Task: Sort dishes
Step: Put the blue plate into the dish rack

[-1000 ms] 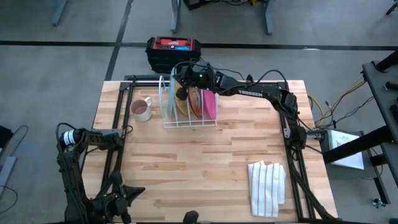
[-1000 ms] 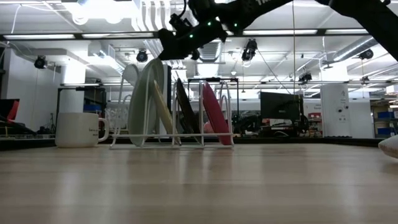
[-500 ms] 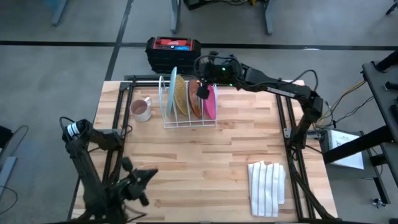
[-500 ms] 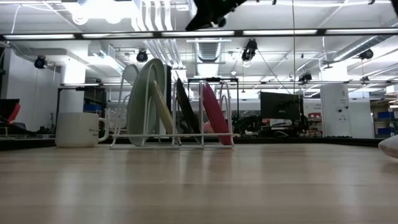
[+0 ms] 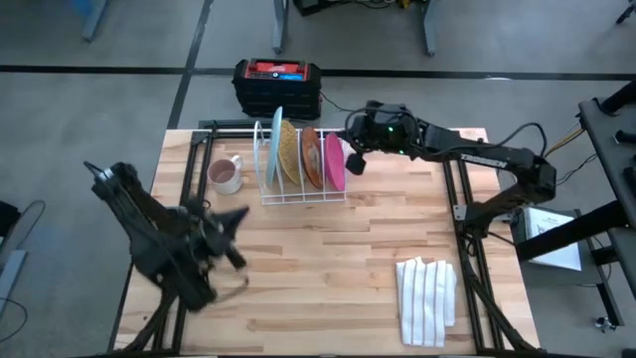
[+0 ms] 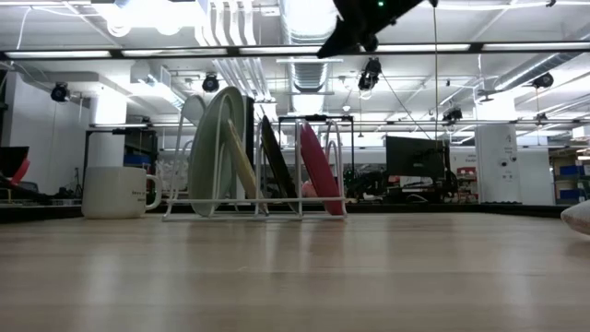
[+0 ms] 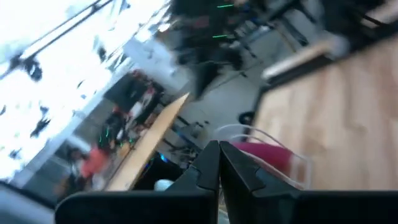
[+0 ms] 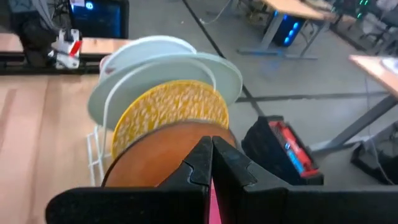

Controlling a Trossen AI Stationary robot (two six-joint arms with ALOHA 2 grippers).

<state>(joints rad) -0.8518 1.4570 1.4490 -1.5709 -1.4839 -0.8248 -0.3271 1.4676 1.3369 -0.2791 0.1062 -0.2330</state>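
Wooden table planks [image 5: 328,249] carry a white wire rack [image 5: 303,194] near the far edge, and all 4 plates are seen standing on edge in it. From the mug side outward, the order is: pale teal-blue plate [image 5: 275,144], yellow speckled plate [image 5: 289,151], orange-brown plate [image 5: 311,157], magenta-pink plate [image 5: 335,162]. A white mug [image 5: 226,175] stands just beside the rack, and a striped folded cloth [image 5: 427,298] lies well apart near the front right corner. The right gripper [image 5: 355,159] is held just beside the magenta-pink plate, on the side away from the mug and raised above the rack top, as the low view confirms; in the right wrist view its fingers [image 8: 205,163] are seen pressed together with nothing between them. The left gripper [image 5: 234,221] is positioned over open table, well apart from the rack; its fingers [image 7: 219,169] are likewise seen pressed together and empty. The plates' faces are turned toward the right gripper, so each rim runs front to back across the table. The right arm is clearly the nearer one. The sorting is judged complete or nearly so; any further pick would call for a grasp from above on a rim.
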